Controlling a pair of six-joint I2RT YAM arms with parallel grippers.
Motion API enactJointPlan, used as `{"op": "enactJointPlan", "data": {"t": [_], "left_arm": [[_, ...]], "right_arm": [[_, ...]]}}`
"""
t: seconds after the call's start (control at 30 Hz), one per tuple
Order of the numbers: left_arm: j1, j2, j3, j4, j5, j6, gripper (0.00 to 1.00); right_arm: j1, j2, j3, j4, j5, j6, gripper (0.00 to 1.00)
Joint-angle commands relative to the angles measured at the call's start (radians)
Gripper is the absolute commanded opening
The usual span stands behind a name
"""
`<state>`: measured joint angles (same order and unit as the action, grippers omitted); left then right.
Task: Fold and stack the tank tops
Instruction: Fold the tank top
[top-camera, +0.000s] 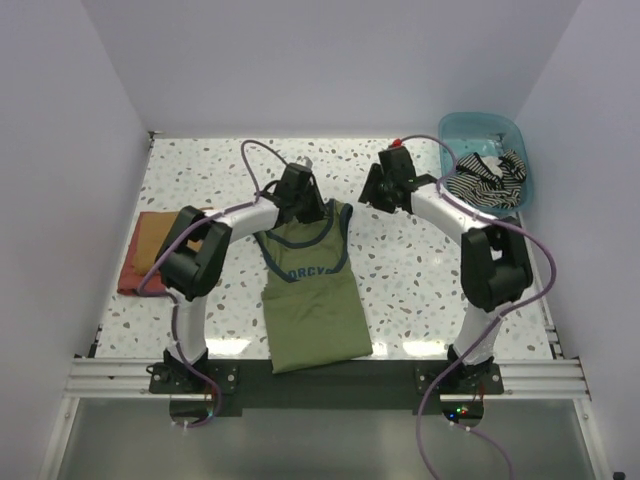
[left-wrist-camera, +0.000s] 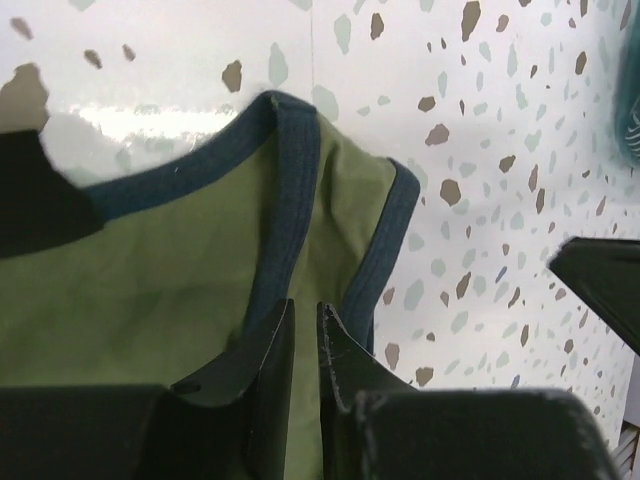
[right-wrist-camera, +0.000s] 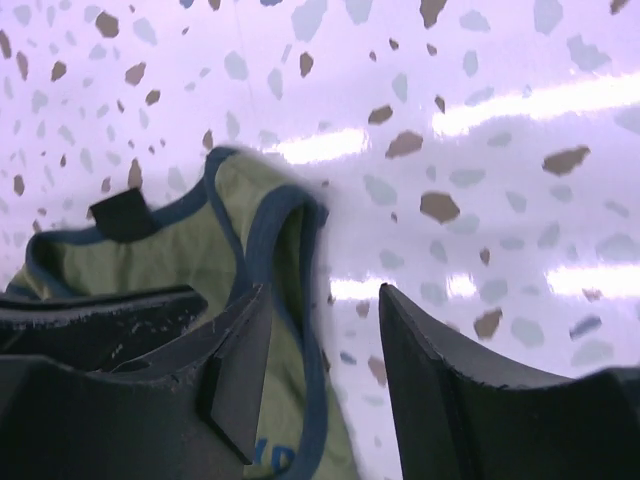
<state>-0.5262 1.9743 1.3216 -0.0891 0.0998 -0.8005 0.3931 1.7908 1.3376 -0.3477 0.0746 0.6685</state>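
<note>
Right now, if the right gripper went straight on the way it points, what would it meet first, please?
Probably the bare terrazzo table, just beside the olive-green tank top; depth is hard to judge.

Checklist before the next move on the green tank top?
1. Olive-green tank top with navy trim, body lies flat: ok.
2. Left end effector pinching its strap: cannot tell, fingers nearly together.
3. Right end effector on the other strap: not ok, open beside it.
4. Black-and-white striped tank top out of teal plastic bin: not ok, bunched inside.
5. Folded orange cloth clear of the green top: ok.
</note>
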Motion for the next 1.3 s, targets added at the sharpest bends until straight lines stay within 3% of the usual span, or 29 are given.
{"op": "enactJointPlan", "data": {"t": [0.0, 0.3, 0.6, 0.83, 1.27], "left_arm": [[-0.004, 0.069, 0.106, 0.068, 0.037, 0.014, 0.19], [-0.005, 0.187, 0.202, 0.052, 0.009, 0.012, 0.18], [-0.003, 0.227, 0.229, 0.028, -0.028, -0.003, 0.18], [-0.003, 0.261, 0.257, 0.034, -0.018, -0.002, 0.18], [0.014, 0.270, 0.271, 0.035, -0.026, -0.002, 0.17]], "right_arm": [[-0.023, 0.120, 0.102, 0.058, -0.110, -0.018, 0.50], [-0.051, 0.265, 0.219, 0.056, -0.078, 0.020, 0.37], [-0.051, 0.389, 0.311, 0.030, -0.078, 0.049, 0.16], [-0.048, 0.404, 0.298, 0.059, -0.125, 0.066, 0.03], [-0.008, 0.361, 0.328, 0.092, -0.309, 0.155, 0.00]]}}
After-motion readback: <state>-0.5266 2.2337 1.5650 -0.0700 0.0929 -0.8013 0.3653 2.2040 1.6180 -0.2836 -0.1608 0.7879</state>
